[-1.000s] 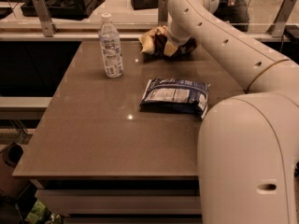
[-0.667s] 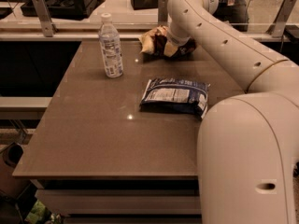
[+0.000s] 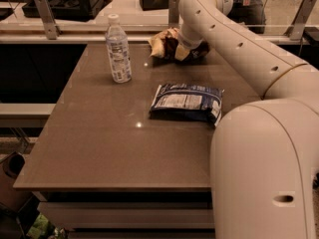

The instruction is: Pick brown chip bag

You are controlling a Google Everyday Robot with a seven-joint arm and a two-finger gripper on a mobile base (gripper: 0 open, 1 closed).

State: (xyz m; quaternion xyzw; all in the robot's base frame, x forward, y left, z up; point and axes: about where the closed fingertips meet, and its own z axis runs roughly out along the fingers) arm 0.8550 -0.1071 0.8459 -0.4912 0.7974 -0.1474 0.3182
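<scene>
The brown chip bag [image 3: 160,43] is a wrinkly bag with a dark brown middle and pale tan edges, at the far edge of the table [image 3: 99,148]. My white arm reaches over the table from the right, and its end comes down onto the bag's right side. My gripper [image 3: 183,51] is at the bag, mostly hidden behind the arm's last link. Part of the bag is hidden by the arm.
A flat dark blue and white snack bag [image 3: 187,101] lies mid-table, in front of the brown bag. A clear water bottle [image 3: 118,50] stands upright at the far left. A rail with metal posts [image 3: 44,15] runs behind the table's far edge.
</scene>
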